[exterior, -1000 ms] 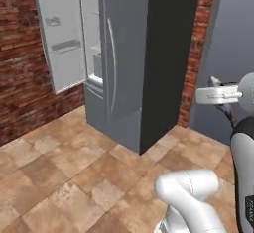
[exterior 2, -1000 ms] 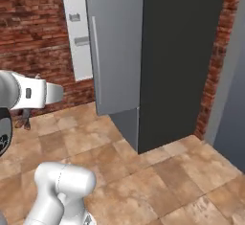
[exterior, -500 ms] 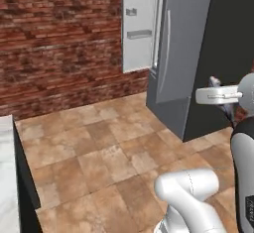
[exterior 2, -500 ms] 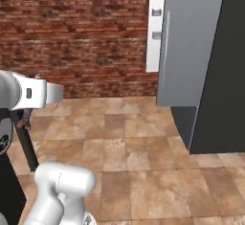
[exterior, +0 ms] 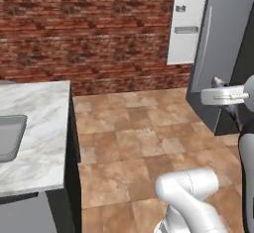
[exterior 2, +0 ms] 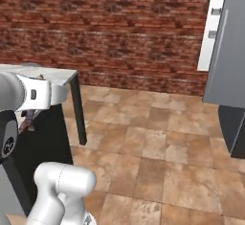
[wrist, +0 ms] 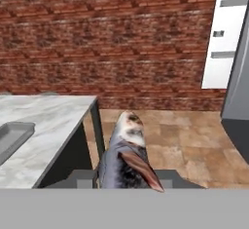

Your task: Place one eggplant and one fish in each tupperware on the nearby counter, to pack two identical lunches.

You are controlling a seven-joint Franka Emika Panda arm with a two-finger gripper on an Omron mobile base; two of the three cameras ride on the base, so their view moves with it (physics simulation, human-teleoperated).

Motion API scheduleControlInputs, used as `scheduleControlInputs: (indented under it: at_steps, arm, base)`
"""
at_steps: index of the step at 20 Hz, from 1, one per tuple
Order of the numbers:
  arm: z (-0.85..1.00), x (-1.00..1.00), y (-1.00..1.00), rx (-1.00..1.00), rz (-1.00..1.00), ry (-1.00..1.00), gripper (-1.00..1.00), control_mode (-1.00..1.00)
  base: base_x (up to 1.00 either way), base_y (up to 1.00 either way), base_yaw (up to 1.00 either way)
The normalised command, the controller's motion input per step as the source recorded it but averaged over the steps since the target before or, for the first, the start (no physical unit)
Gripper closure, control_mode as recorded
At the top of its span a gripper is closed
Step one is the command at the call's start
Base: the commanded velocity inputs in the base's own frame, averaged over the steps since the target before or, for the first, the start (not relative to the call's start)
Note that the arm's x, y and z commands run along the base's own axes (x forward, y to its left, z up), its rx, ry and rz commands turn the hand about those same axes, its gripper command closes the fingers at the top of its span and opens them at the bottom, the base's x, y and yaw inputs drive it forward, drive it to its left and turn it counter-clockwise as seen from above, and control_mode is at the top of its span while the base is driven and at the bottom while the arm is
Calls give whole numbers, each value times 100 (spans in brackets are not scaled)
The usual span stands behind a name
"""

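No readable text, labels or numbers, as far as these coarse renders show

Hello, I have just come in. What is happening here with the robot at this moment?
The robot arm is carrying a grey-brown fish in its gripper, shut on it, with the fish pointing forward. The marble counter with a grey tupperware on it lies ahead to the left, beside a brick wall. The fridge, its door open, stands to the right. The fish is in the air, not yet over the counter.
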Motion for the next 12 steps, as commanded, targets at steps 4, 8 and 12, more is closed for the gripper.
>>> scheduleControlInputs:
  at_steps: [4,8,12]
  arm:
    - [0,0,0,0,0,0,100,100]
    - [0,0,0,0,0,0,100,100]
    - [0,0,0,0,0,0,100,100]
  base:
    - [-48,88,34]
    - [-1,100,21]
    - [16,100,12]
